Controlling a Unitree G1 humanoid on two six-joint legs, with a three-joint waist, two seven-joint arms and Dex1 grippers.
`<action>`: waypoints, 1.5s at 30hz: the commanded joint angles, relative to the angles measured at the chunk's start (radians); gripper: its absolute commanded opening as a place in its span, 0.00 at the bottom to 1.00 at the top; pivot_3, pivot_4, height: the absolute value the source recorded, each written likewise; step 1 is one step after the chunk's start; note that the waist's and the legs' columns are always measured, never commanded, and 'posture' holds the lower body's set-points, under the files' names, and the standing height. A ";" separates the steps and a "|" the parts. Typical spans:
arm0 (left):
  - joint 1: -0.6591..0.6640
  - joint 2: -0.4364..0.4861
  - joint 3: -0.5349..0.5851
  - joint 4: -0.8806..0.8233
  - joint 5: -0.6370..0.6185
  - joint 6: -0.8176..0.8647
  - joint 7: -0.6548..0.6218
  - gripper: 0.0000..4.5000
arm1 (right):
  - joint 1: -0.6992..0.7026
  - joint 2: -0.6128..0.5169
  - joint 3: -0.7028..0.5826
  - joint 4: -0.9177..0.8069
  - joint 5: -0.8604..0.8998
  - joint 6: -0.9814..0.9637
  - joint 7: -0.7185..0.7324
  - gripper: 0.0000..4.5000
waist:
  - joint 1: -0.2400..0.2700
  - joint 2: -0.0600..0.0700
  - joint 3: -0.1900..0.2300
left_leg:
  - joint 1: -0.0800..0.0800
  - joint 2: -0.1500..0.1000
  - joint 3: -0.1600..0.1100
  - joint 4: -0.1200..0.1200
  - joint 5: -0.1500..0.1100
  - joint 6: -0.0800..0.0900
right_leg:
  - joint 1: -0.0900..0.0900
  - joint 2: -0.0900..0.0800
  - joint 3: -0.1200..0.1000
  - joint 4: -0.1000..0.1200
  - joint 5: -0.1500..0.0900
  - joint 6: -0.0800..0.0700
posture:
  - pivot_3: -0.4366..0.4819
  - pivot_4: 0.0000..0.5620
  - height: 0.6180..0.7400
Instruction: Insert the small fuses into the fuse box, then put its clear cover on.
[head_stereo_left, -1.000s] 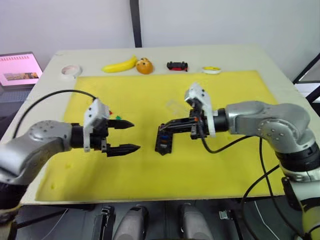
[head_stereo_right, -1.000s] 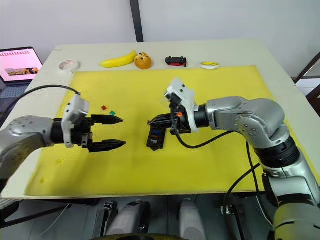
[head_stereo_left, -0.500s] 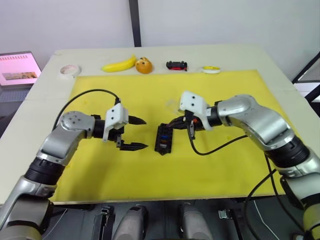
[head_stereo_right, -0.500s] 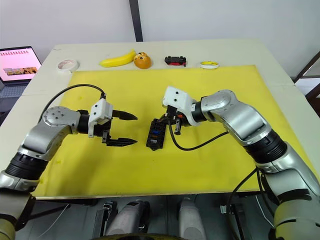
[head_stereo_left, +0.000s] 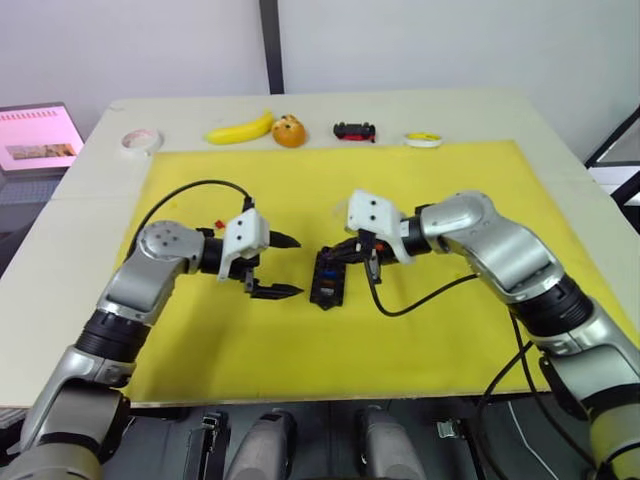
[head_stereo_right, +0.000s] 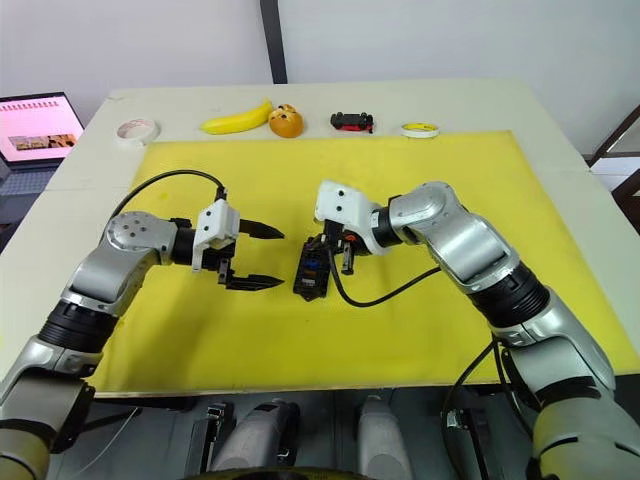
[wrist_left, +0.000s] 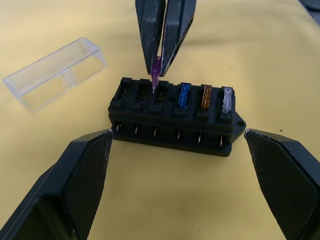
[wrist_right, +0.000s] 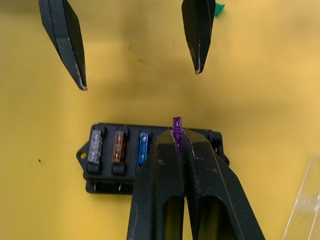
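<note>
The black fuse box lies mid-mat, with grey, orange-brown and blue fuses seated in one row. My right gripper is shut on a purple fuse, whose lower end touches a slot beside the blue one. My left gripper stands open just left of the box, its fingers spread along the box's long side without touching. The clear cover lies on the mat just beyond the box. A red fuse and a green fuse lie loose behind the left gripper.
Along the far table edge lie a banana, an orange, a black-and-red toy car, a tape roll and a small yellow disc. A laptop stands at far left. The yellow mat covers the table.
My left gripper has moved right, close to the fuse box, still open. My right gripper has come down at the box and turned downward with the purple fuse.
</note>
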 joint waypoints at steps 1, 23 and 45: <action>-0.019 -0.004 0.013 -0.002 0.009 -0.026 -0.010 0.99 | -0.003 0.014 -0.012 -0.009 -0.025 -0.021 0.014 0.00 | 0.000 0.000 0.000 | 0.000 0.000 0.000 0.000 0.001 -0.001 | 0.000 0.000 0.000 0.000 0.000 0.000 | 0.48 0.27 1.00; -0.017 -0.027 0.020 -0.013 0.019 -0.016 -0.011 0.99 | 0.022 0.041 -0.024 -0.011 -0.094 -0.010 0.038 0.00 | 0.000 0.000 0.000 | 0.000 0.000 0.000 0.001 0.001 -0.002 | -0.001 0.000 0.000 0.003 0.000 0.000 | 0.48 0.27 1.00; -0.020 -0.033 0.020 -0.027 0.017 -0.003 -0.008 0.99 | -0.016 0.056 -0.046 -0.021 -0.080 0.048 0.052 0.00 | 0.000 0.000 0.000 | 0.000 0.000 0.000 0.002 0.001 -0.002 | -0.001 0.000 0.000 0.004 0.000 0.000 | 0.48 0.27 1.00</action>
